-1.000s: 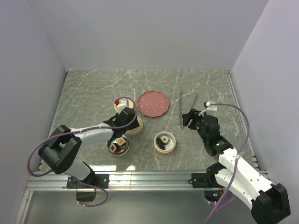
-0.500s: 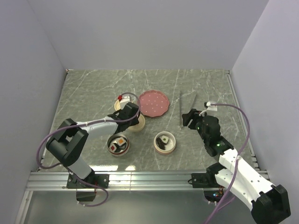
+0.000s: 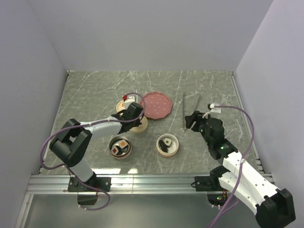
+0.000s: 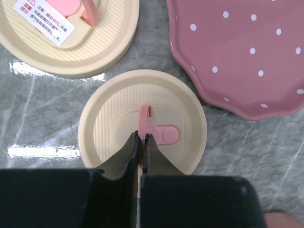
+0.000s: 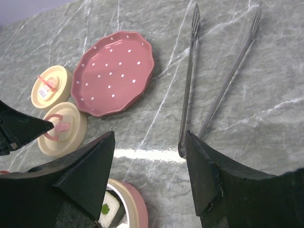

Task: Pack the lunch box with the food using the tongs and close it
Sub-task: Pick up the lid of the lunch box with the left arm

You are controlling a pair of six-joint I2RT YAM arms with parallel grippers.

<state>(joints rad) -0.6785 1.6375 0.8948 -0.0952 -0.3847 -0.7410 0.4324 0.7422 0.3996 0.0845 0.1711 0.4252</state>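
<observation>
a: two hands (image 4: 140,137), so what were they doing?
b: the left hand was clenched on the pink tab (image 4: 144,114) of a cream lid (image 4: 107,124), just beside the spotted plate (image 4: 247,52). the right hand (image 5: 149,136) hung released, grasping nothing.
a: and the tongs (image 5: 189,80)?
b: flat on the desk (image 3: 95,95), right of the plate. the food (image 3: 122,144) sat in two round tubs (image 3: 176,141).

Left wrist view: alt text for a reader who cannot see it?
The left end effector, shut, pinches the pink tab of a cream round lid. Beyond lie a labelled second lid and a pink dotted plate.
</observation>
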